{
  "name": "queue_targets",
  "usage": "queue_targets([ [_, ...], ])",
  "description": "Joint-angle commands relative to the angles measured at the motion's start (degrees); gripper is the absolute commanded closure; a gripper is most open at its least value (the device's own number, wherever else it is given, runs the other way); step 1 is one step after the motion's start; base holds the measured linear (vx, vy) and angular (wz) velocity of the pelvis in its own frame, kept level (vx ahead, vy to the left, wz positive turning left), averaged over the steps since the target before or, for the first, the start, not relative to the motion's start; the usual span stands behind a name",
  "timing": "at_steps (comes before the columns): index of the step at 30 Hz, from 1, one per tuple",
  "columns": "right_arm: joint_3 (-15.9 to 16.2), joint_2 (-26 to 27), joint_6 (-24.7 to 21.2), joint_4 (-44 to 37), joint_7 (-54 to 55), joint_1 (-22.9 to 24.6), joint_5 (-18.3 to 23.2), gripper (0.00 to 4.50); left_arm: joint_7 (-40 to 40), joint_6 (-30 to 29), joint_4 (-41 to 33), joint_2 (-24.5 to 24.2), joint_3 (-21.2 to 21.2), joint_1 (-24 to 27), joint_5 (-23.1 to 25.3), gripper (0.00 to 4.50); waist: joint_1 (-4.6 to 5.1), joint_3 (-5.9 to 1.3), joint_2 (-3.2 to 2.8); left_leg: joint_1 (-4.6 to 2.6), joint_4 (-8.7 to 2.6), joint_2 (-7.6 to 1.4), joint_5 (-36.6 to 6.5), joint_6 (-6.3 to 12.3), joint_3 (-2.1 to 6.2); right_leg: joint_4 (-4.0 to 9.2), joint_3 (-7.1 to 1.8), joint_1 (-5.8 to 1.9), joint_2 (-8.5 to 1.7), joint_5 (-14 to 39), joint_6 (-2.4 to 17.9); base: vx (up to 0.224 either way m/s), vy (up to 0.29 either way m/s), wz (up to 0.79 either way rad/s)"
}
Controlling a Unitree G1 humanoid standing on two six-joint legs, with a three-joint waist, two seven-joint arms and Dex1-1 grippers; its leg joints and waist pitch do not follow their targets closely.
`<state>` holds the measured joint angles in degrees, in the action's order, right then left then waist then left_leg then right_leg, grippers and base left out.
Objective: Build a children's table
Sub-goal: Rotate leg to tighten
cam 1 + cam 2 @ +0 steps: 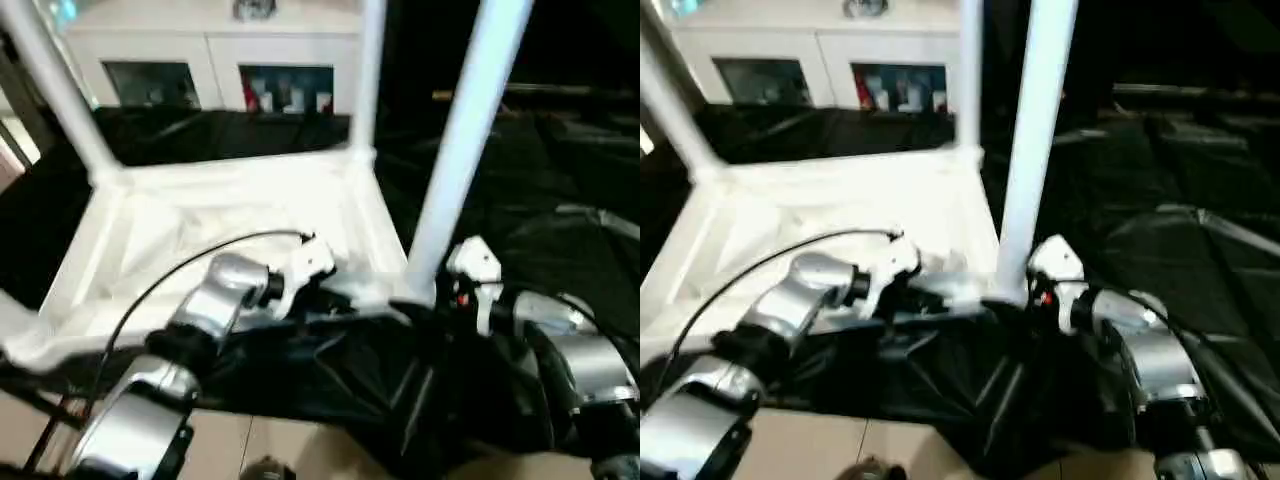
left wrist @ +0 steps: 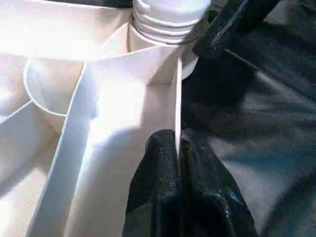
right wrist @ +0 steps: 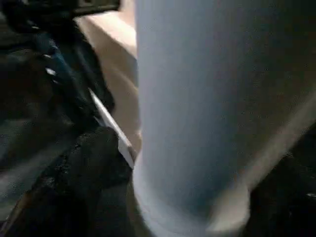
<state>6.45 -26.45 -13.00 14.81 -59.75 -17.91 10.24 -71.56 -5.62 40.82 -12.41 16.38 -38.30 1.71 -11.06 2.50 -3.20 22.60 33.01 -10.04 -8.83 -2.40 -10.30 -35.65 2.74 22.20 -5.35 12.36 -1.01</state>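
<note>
Silver forearms (image 1: 215,300), black-draped work table (image 1: 560,180) (crumpled), white cabinets (image 1: 210,60) behind

Both silver forearms reach forward from the bottom of the head view. The left arm (image 1: 160,380) angles inward toward the middle, its wrist bent to the right. The left gripper (image 2: 178,163) has its two black fingers pinched together on a thin white wall. The right arm (image 1: 580,370) comes in from the right side, and the right gripper (image 3: 182,197) stands spread wide, one black finger (image 3: 84,163) showing
</note>
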Motion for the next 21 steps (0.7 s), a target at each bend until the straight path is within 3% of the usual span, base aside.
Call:
queue_targets([
  [1,4.4,-0.1,-0.9,-3.1,-5.7,-0.1,1.8,0.54,-2.9,0.8,-3.9,1.1,0.0,-0.2,-4.1,4.50,0.17,-3.36,1.58,-1.18,-3.78,-3.55,-14.1,4.16,1.17,4.84,-2.13,-1.81,-3.80,11.3,12.7,0.000,0.000,0.00],
  [2,4.9,-1.1,-1.2,-3.6,-7.0,0.0,2.1,0.78,-4.7,0.3,-5.3,0.2,0.2,0.4,-4.3,4.50,0.04,-3.40,1.58,-1.19,-3.74,-3.54,-13.9,4.12,1.16,4.70,-2.14,-1.80,-3.78,10.4,12.8,0.000,0.000,0.00],
  [9,6.1,-2.3,-2.7,-4.2,-9.4,0.2,1.7,1.31,-7.2,-0.4,-7.5,-1.2,1.0,1.8,-4.4,4.50,-0.32,-3.84,1.78,-0.72,-2.86,-3.30,-8.6,5.81,0.98,3.71,-1.96,-1.69,-3.64,2.6,14.1,0.000,0.000,0.00],
  [15,6.7,-2.6,-3.1,-4.4,-9.9,0.3,1.6,1.76,-7.3,-0.9,-8.5,-1.4,1.0,2.5,-4.1,4.50,-0.33,-3.64,1.76,-0.77,-2.97,-3.32,-10.5,5.30,1.00,4.06,-1.99,-1.59,-3.75,6.7,13.8,0.000,0.000,0.00],
  [21,5.1,-0.6,-4.3,-4.7,-7.7,1.3,2.9,1.83,-4.1,-1.9,-7.8,-0.3,-0.1,2.4,-3.6,4.50,-0.29,-3.72,1.94,-0.72,-2.83,-3.22,-9.7,5.41,0.96,3.88,-1.96,-1.61,-3.65,5.6,13.8,0.000,0.000,0.00],
])
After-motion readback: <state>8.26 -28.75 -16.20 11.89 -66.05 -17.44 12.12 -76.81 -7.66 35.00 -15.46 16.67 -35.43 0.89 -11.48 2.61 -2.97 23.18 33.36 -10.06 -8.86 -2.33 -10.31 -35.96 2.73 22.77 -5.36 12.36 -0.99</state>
